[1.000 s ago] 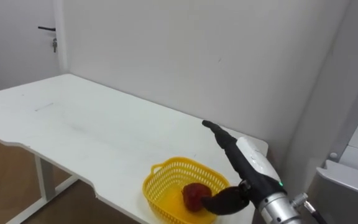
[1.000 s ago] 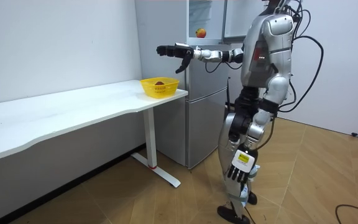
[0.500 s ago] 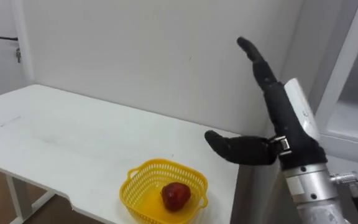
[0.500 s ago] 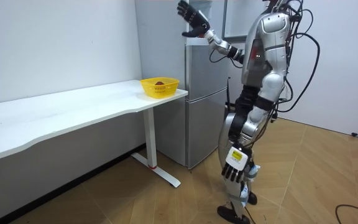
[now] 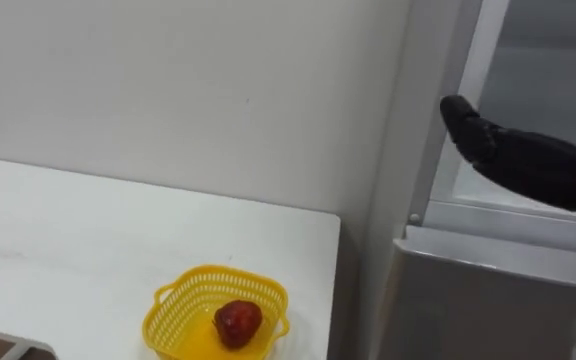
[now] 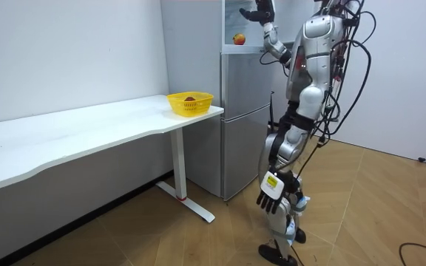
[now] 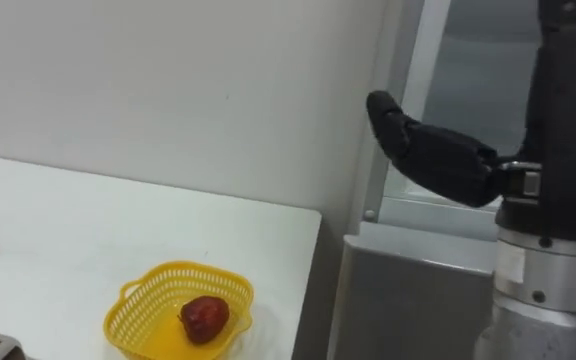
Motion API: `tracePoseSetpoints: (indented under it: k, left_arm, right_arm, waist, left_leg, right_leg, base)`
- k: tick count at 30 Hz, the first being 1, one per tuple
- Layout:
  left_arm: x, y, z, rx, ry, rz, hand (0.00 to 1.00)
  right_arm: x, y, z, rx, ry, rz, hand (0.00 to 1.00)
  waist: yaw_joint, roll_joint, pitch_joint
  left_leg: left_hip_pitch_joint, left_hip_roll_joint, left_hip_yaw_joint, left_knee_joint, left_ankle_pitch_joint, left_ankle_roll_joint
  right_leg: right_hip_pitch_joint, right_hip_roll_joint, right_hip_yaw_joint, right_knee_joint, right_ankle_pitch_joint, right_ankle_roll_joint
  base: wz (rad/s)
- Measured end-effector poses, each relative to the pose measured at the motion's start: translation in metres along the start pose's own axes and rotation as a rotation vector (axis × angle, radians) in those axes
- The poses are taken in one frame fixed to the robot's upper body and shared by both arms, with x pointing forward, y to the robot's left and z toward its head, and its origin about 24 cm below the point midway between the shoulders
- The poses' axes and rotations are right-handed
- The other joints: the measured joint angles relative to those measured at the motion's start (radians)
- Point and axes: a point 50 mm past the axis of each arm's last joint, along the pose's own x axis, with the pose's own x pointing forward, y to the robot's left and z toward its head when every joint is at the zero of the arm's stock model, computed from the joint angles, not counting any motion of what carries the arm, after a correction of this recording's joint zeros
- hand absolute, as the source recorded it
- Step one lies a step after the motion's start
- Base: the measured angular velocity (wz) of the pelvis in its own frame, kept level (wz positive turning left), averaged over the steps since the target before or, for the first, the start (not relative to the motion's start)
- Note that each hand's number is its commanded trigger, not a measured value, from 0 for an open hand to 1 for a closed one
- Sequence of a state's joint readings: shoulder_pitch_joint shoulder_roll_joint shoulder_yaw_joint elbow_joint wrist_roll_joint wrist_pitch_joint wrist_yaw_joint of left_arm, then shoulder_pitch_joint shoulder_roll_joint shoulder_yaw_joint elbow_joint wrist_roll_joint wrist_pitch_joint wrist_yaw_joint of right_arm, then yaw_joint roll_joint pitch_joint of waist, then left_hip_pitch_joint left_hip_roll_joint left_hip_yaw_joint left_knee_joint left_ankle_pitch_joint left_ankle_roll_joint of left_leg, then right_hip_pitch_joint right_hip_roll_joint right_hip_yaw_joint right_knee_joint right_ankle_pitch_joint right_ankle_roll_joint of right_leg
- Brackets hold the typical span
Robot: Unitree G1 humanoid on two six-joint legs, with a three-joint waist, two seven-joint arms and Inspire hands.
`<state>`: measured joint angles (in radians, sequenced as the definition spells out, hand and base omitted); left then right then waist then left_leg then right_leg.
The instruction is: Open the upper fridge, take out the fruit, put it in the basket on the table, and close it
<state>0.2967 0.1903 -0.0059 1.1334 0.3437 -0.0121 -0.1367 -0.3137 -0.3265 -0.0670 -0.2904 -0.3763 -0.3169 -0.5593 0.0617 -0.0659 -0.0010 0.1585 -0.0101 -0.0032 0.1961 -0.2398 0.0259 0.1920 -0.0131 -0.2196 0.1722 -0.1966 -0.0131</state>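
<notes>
Plastic basket (image 5: 220, 270) near the table's right edge: yellow, open lattice, slightly glossy. In it a red fruit (image 5: 236, 322), smooth skin, dull sheen. White table (image 5: 88, 230) top: smooth, matt. Grey fridge (image 5: 468, 305) body: smooth, satin, like painted metal. Black right hand (image 5: 523, 160): matt covering. The wall (image 5: 168, 80): white matt paint. The floor (image 6: 198, 240): wood-look boards, light sheen.

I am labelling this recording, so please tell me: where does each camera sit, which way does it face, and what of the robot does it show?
Left eye view: on the robot's head, facing down toward the yellow basket on the white table and the fridge; the right hand shows.
Right eye view: beside it, facing the same way; right hand and forearm show.
Room view: stands off in the room, facing the robot by the fridge; left hand hangs low.
Shared: yellow basket, white table, fridge, right hand.
</notes>
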Motion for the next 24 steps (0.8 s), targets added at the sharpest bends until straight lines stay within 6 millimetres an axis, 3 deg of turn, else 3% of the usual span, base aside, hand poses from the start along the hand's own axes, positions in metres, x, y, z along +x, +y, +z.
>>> tracePoseSetpoints:
  k: [5,15,24]
  left_arm:
    - [0.001,0.002,0.002,0.001,0.003,0.016,0.00]
    - [0.002,0.010,0.011,0.017,-0.027,0.041,0.00]
    - [0.001,0.012,0.011,0.020,-0.029,0.044,0.00]
  right_arm:
    - [0.003,-0.012,-0.002,-0.045,-0.016,-0.087,0.00]
    - [0.002,-0.018,-0.005,-0.040,-0.005,-0.107,0.00]
    - [-0.006,-0.023,-0.039,-0.048,0.193,-0.070,0.00]
  waist:
    - [-0.023,-0.003,0.0003]
    - [-0.044,-0.009,0.0017]
    - [-0.057,0.022,0.0043]
  left_leg:
    - [0.007,0.002,0.027,-0.011,0.000,0.000]
    - [0.005,0.006,0.056,-0.014,0.000,0.001]
    - [0.007,0.006,0.057,-0.009,-0.001,0.001]
  right_leg:
    - [-0.010,0.002,0.027,0.004,0.000,0.000]
    - [-0.035,0.006,0.055,0.013,0.000,0.000]
    - [-0.039,0.005,0.058,0.014,0.000,0.000]
  base:
    - [-0.15]
    - [-0.10]
    - [0.00]
